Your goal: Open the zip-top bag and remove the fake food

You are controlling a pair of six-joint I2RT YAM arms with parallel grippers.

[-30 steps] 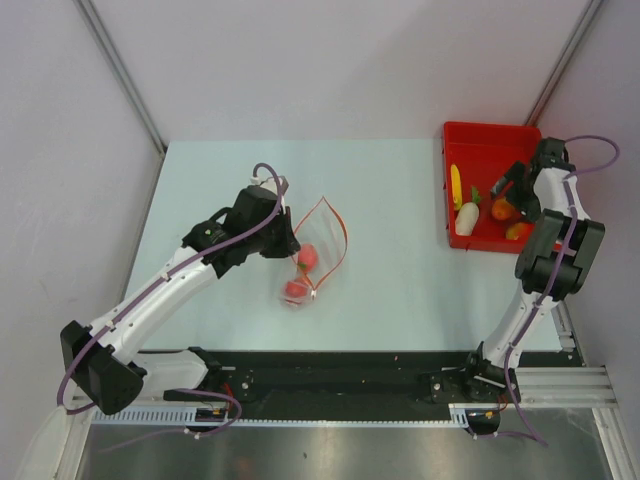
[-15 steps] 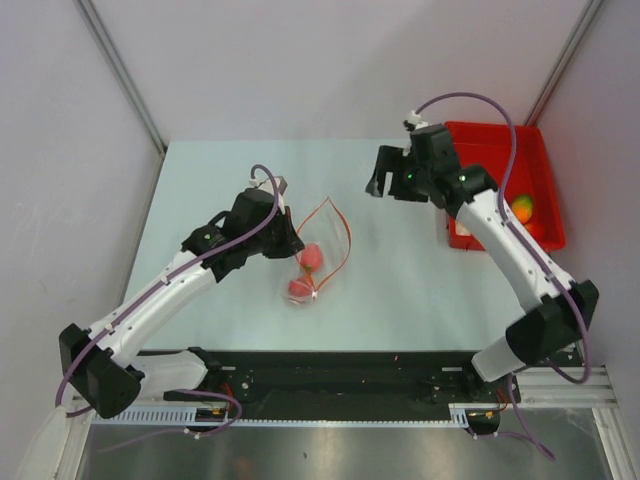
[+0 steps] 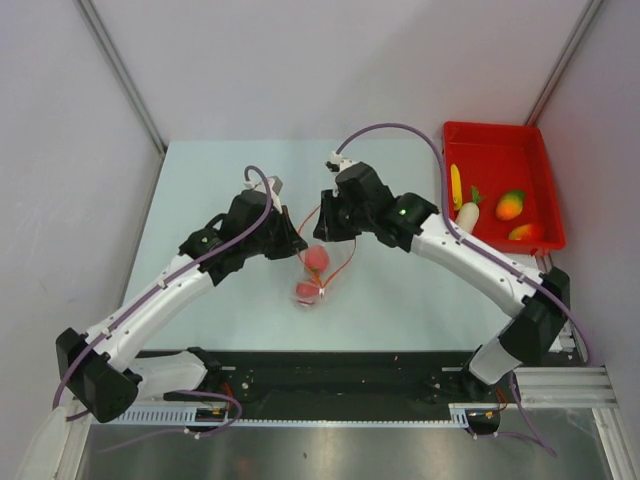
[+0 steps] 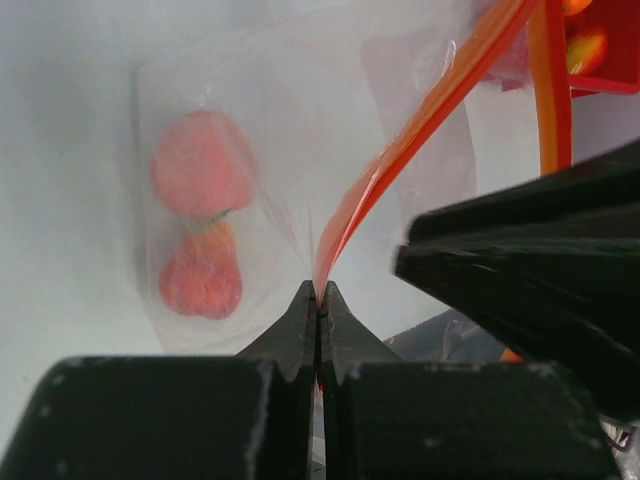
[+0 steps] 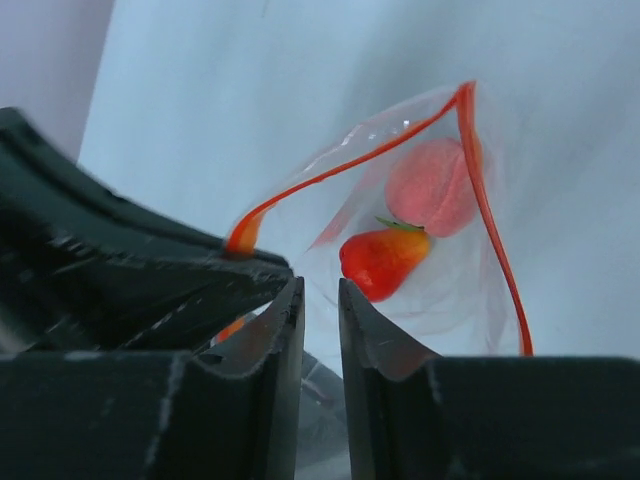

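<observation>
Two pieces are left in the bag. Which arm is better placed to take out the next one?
Right. The left gripper is shut on the rim of the zip-top bag, holding its mouth open. The right gripper is empty, jaws slightly apart, at that mouth, facing the red piece and the pink piece.

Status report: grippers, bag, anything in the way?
Left gripper pinching zip-top bag strip. Right gripper slightly open at its mouth. Two red fake food pieces inside. Nothing in the way.
</observation>
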